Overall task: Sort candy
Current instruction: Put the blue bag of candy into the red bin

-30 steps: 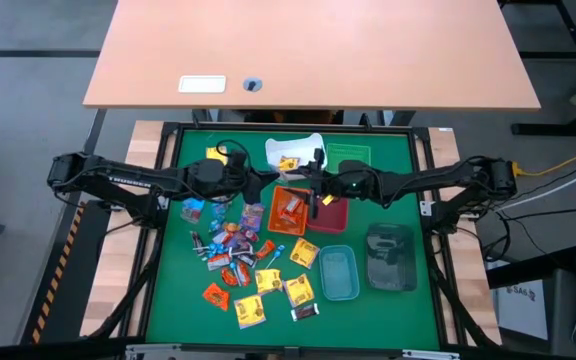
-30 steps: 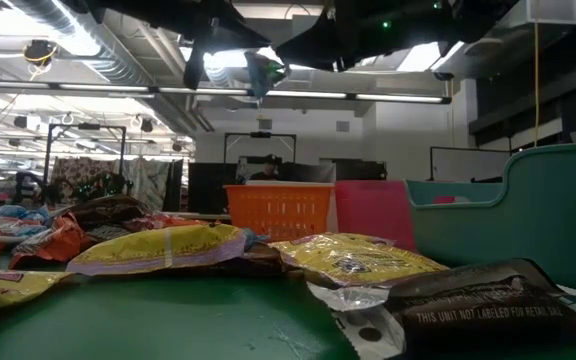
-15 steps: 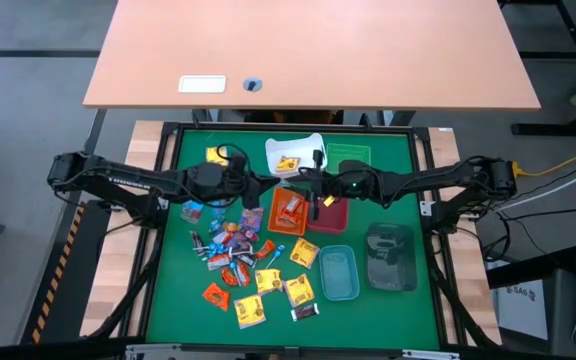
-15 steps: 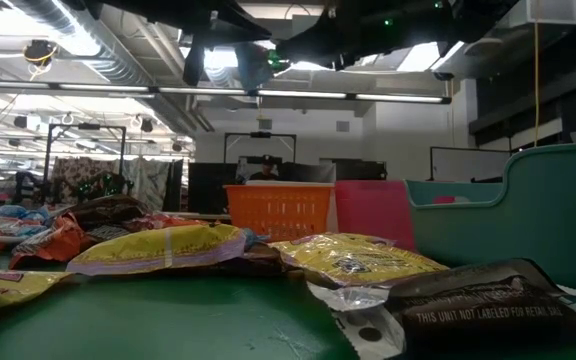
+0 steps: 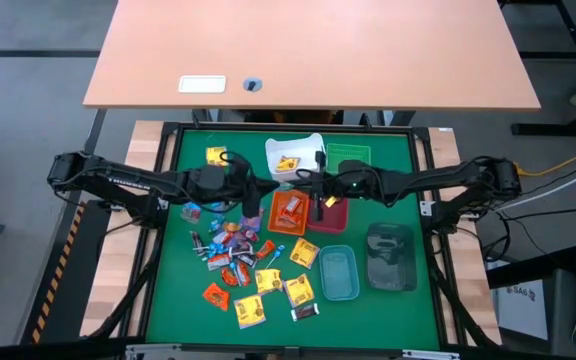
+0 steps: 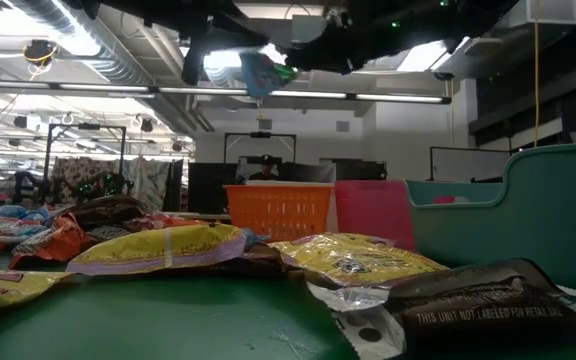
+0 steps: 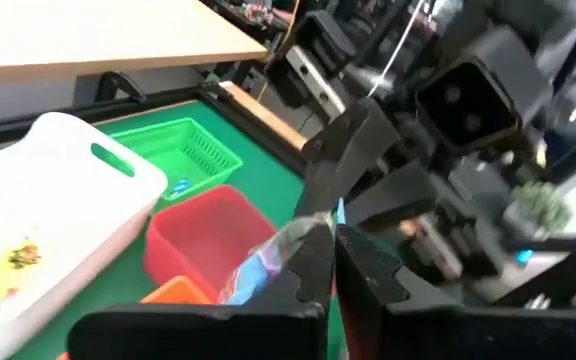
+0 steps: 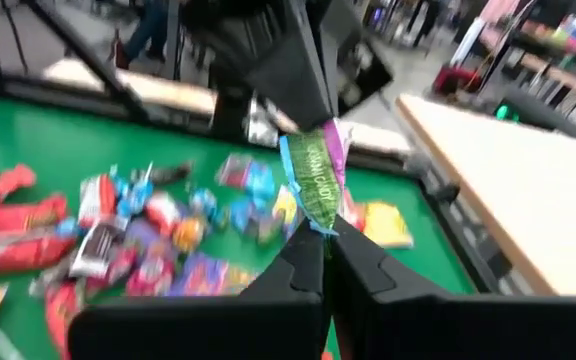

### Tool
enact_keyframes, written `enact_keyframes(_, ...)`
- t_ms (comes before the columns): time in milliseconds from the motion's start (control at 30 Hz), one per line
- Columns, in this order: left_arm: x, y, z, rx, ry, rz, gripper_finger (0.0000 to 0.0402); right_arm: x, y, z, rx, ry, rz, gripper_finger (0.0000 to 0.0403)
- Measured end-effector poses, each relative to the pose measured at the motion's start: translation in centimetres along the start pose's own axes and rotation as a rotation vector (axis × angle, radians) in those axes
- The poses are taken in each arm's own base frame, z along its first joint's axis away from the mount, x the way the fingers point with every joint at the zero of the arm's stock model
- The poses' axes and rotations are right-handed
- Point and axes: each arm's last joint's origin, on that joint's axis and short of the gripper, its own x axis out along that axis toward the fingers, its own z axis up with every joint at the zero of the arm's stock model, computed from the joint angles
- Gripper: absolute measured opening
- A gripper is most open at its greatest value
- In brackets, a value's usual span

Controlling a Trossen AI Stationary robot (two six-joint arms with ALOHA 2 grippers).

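Crinkled, glossy film wraps every piece of candy [image 5: 240, 262], and the heap of it sits on the green surface [image 5: 183, 290] just left of the orange bin [image 5: 286, 212]: flat yellow packets, red and orange sachets, blue twists and one dark brown bar lying nearest the front edge. In the low view the yellow packets look puffed and wrinkled, and the brown bar's torn silver end curls upward.

One green and blue wrapper with a purple edge [image 8: 313, 180] hangs in the air above the orange bin's left rim. Both grippers meet on it. The left gripper [image 5: 257, 195] has its dark fingers pressed together on one end of the wrapper. The right gripper [image 5: 301, 186] pinches the other end, its fingers closed tight in the right wrist view. The wrapper hangs loose between them.

Behind the orange bin stands a white bin [image 5: 295, 155], smooth-walled with a handle slot, holding a yellow sweet. A green bin [image 5: 349, 156] with lattice walls lies to the right of the white one. A red bin [image 5: 334, 214] with plain walls touches the orange bin's right side. A teal bin [image 5: 338, 273] and a clear bin [image 5: 391, 257] sit farther right and forward.
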Motion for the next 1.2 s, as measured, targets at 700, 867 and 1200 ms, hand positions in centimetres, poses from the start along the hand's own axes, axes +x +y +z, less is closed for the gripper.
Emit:
enact_keyframes(700,-0.9,2.7,-3.3,0.282,0.369,0.231,0.0108,-5.8,0.8,-3.8,0.035,0.664,0.157,0.0002)
enact_keyframes(867,-1.2,3.1,-3.6,0.299,0.42,0.262,0.0109,-5.8,0.8,-3.8,0.034,0.665,0.158,0.0009)
enact_keyframes(1200,-1.0,3.7,-4.8,0.299,0.524,0.294,0.0109,-5.8,0.8,-3.9,0.051,0.669,0.153,0.0127)
